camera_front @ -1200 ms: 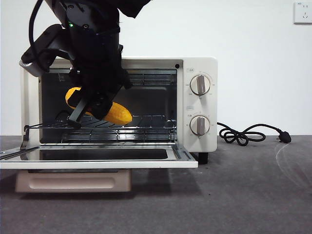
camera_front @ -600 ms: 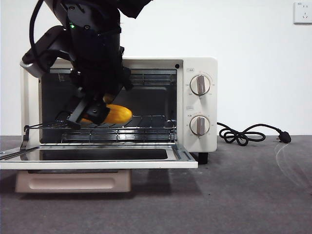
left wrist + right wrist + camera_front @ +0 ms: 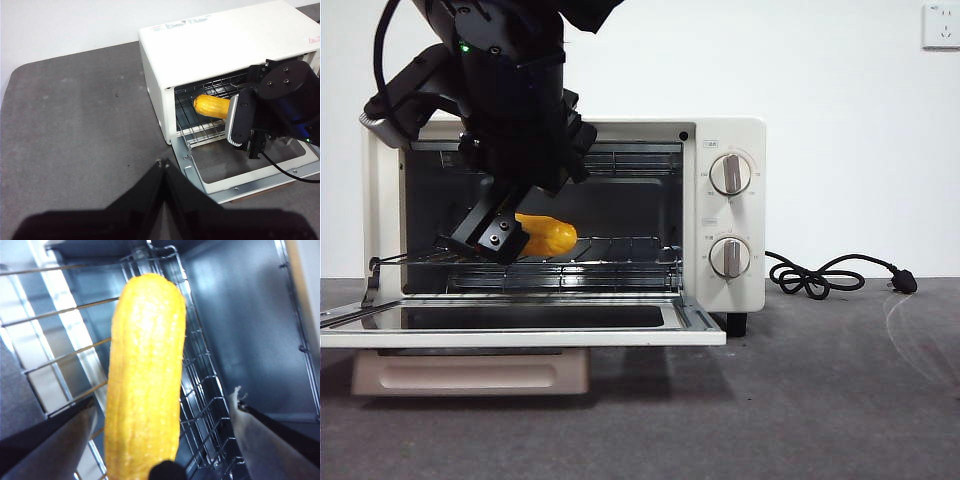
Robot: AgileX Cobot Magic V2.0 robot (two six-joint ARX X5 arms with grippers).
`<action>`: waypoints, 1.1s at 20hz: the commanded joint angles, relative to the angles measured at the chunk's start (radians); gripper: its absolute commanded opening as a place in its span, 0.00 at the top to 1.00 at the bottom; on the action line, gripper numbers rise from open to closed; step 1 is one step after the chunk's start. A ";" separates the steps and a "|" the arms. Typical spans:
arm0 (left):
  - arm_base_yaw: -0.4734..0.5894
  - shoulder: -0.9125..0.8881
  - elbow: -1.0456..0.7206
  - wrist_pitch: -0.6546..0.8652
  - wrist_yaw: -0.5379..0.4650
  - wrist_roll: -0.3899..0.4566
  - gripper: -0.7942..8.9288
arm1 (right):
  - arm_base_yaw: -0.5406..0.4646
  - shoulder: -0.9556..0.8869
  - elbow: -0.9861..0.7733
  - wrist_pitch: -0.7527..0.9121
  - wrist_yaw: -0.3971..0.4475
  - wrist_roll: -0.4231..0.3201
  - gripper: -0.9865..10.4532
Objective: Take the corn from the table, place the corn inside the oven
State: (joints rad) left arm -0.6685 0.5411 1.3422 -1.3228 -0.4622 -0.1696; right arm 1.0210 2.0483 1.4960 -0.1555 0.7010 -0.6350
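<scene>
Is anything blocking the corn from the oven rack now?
Nothing visible does. The corn lies on the wire rack inside the oven, door down, with the right gripper open around it.

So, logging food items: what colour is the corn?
Yellow-orange corn, clearest in the right wrist view.

Black arm (image 3: 515, 110), green indicator light (image 3: 466, 47), grey wrist housing (image 3: 239, 117), black cable (image 3: 382, 45)

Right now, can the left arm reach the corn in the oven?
Probably not easily. The corn lies on the rack inside the oven, but the right gripper and its arm fill the door opening in front of it. The left gripper, shut, waits back over the table.
</scene>
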 commanded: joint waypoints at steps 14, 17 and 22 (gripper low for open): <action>-0.001 -0.004 -0.005 0.004 -0.002 -0.009 0.92 | 0.051 -0.018 -0.006 -0.057 0.106 0.045 0.53; -0.001 -0.004 -0.005 0.004 -0.002 -0.009 0.92 | 0.075 -0.037 -0.006 -0.059 0.124 0.070 0.53; -0.001 -0.004 -0.005 0.004 -0.002 -0.010 0.92 | 0.121 -0.070 -0.006 -0.060 0.148 0.095 0.53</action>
State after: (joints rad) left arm -0.6685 0.5411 1.3422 -1.3228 -0.4622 -0.1696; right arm 1.1320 1.9858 1.4975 -0.2180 0.8425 -0.5652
